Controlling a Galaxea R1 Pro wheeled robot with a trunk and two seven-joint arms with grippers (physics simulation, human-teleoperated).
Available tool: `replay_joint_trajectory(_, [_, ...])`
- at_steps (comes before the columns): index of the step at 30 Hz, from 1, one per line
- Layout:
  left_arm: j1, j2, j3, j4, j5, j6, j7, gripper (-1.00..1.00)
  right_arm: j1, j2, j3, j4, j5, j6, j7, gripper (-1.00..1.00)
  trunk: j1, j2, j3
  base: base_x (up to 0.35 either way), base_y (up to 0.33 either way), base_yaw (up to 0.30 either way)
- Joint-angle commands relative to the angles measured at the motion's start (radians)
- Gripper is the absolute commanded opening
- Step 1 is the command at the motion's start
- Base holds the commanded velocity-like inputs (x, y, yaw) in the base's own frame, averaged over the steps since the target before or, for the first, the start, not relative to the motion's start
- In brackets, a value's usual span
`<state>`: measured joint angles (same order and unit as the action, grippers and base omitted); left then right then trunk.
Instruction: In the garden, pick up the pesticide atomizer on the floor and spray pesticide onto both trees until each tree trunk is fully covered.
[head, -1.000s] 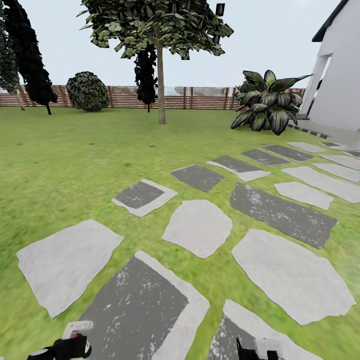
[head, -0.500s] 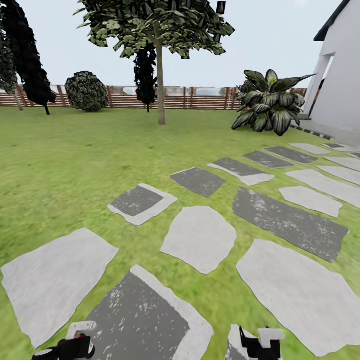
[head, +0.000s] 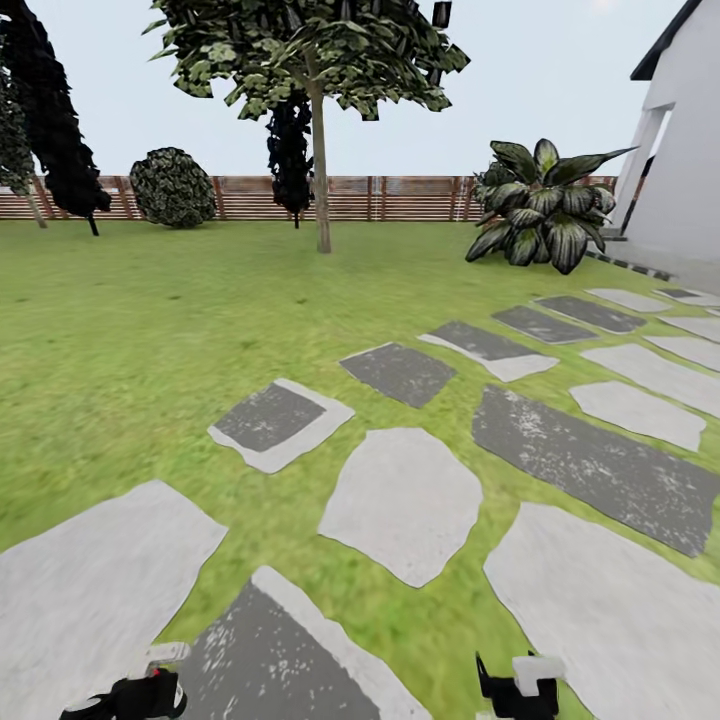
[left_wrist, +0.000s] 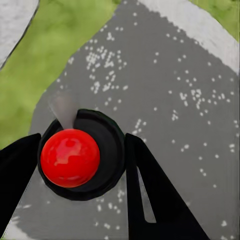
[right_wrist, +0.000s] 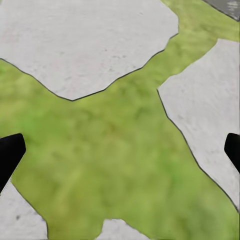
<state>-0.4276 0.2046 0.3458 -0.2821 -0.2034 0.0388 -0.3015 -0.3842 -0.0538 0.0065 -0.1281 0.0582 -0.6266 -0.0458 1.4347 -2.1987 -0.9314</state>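
Step in hand: you are carrying the pesticide atomizer (left_wrist: 75, 155) across the garden lawn (head: 130, 310) toward the tree; picking it up looks done and no spraying has begun, by my reading.
Left gripper: your left gripper (left_wrist: 80, 165) has its two dark fingers (left_wrist: 150, 190) drawn in on either side of the atomizer's near-black body, with the red top (left_wrist: 70, 157) facing the wrist camera; in the head view the same gripper (head: 130, 695) sits at the bottom edge with a speck of red on it.
Atomizer as a container: how much pesticide is inside cannot be told, since its body is opaque.
Ground under you: grey and white stepping slabs (head: 400, 500) with strips of grass between them.
Target ahead: one tree (head: 310, 60) with a straight, bare trunk (head: 321, 170) stands well off, in front of the slatted fence (head: 400, 198); a second such tree I cannot pick out.
Right gripper: your right gripper (right_wrist: 120, 145) is spread wide and holds nothing, with grass and slab between the fingertips.
Next move: I judge you need to close on the trunk and aim the nozzle at the bark before spraying.
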Motion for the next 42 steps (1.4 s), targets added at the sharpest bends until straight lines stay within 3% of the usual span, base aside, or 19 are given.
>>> replay_joint_trajectory(1, [0.0, -0.001, 0.009, -0.002, -0.008, 0.004, -0.007, -1.0, 0.0, 0.0, 0.0, 0.001, 0.006, -0.003, -0.005, 1.0, 0.0, 0.0, -0.001, 0.339, 0.0, 0.005])
replay_joint_trajectory(15, [0.0, -0.004, 0.008, -0.001, -0.008, -0.001, -0.007, -1.0, -0.001, -0.001, -0.002, 0.001, 0.005, -0.004, -0.01, 1.0, 0.0, 0.0, -0.004, 0.339, 0.0, 0.124])
replay_joint_trajectory(17, [0.007, -0.004, 0.008, 0.0, -0.008, -0.041, -0.007, -1.0, -0.001, -0.001, -0.002, 0.001, 0.005, -0.004, -0.011, 1.0, 0.0, 0.0, -0.004, 0.339, 0.0, 0.006])
replay_joint_trajectory(19, [0.032, -0.007, 0.009, -0.001, -0.007, -0.147, -0.007, -1.0, -0.001, -0.001, -0.002, 0.001, 0.005, -0.004, -0.011, 1.0, 0.0, 0.0, -0.004, 0.339, 0.0, 0.002])
replay_joint_trajectory(21, [0.04, -0.007, 0.009, -0.001, -0.006, -0.191, -0.006, -1.0, -0.001, -0.001, -0.002, 0.001, 0.005, -0.004, -0.011, 1.0, 0.0, 0.0, -0.004, 0.339, 0.0, 0.001])
replay_joint_trajectory(24, [0.048, -0.008, 0.01, -0.002, -0.004, -0.232, -0.005, -1.0, 0.0, -0.001, -0.002, 0.002, 0.005, -0.004, -0.011, 1.0, 0.0, 0.0, -0.004, 0.339, 0.0, 0.0])
replay_joint_trajectory(35, [0.054, -0.006, 0.011, -0.002, -0.002, -0.25, -0.007, -1.0, -0.001, -0.001, -0.002, 0.002, 0.005, -0.004, -0.011, 1.0, 0.0, 0.0, -0.004, 0.339, 0.0, 0.0])
replay_joint_trajectory(42, [0.093, -0.008, 0.01, -0.005, 0.012, -0.391, -0.008, -1.0, -0.001, -0.001, -0.002, 0.002, 0.005, -0.004, -0.01, 1.0, 0.0, 0.0, -0.004, 0.339, 0.0, 0.0])
